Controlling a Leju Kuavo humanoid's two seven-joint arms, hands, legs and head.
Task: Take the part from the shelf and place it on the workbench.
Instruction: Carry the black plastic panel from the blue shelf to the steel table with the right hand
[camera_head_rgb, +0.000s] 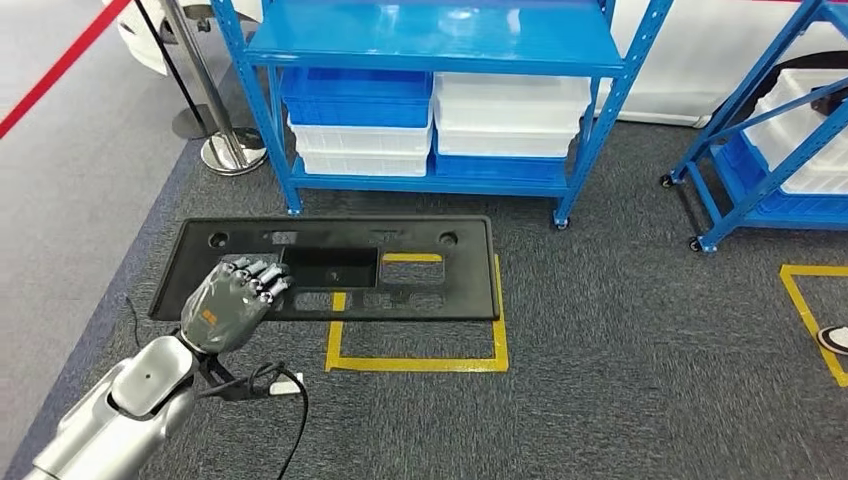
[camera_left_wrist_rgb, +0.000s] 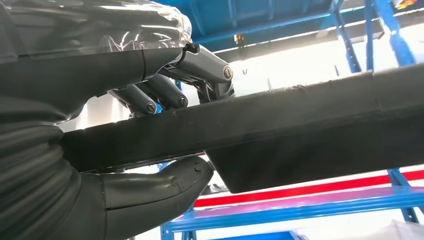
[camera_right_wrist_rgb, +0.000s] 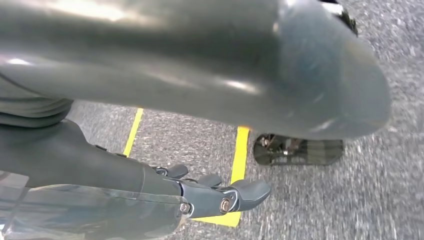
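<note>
- The part (camera_head_rgb: 330, 268), a long, flat, matte black plastic panel with rectangular cut-outs and small round holes, was seen held level above the grey carpeted floor (camera_head_rgb: 620, 380), in front of the blue shelf (camera_head_rgb: 430, 45).
- The left hand (camera_head_rgb: 232, 298) was recorded gripping the part at its near left edge; in the left wrist view the dark fingers (camera_left_wrist_rgb: 160, 97) were curled over the top of the edge and the thick grey thumb (camera_left_wrist_rgb: 165, 185) was pressed beneath it.
- The part's edge in the left wrist view was noted as a thick, slightly rough black rim with a deeper boxed section hanging below it.
- The left arm (camera_head_rgb: 120, 410) was noted as smooth silver metal, with a black cable (camera_head_rgb: 285, 400) looped beside the wrist.
- The right hand (camera_right_wrist_rgb: 210, 192) was seen in the right wrist view above the carpet, its fingers (camera_right_wrist_rgb: 250, 190) gently bent and apart, with nothing held.
- A square of yellow tape (camera_head_rgb: 420, 362) was observed on the carpet, partly covered by the part.
- The shelf was recorded as painted blue steel; on its lower level stacked plastic bins were seen, a blue bin (camera_head_rgb: 357, 97) above white bins (camera_head_rgb: 362, 150) at the left and white bins (camera_head_rgb: 512, 115) at the right. Their contents could not be told.
- A second blue rack on castors (camera_head_rgb: 760, 170) held further white bins (camera_head_rgb: 812, 130).
</note>
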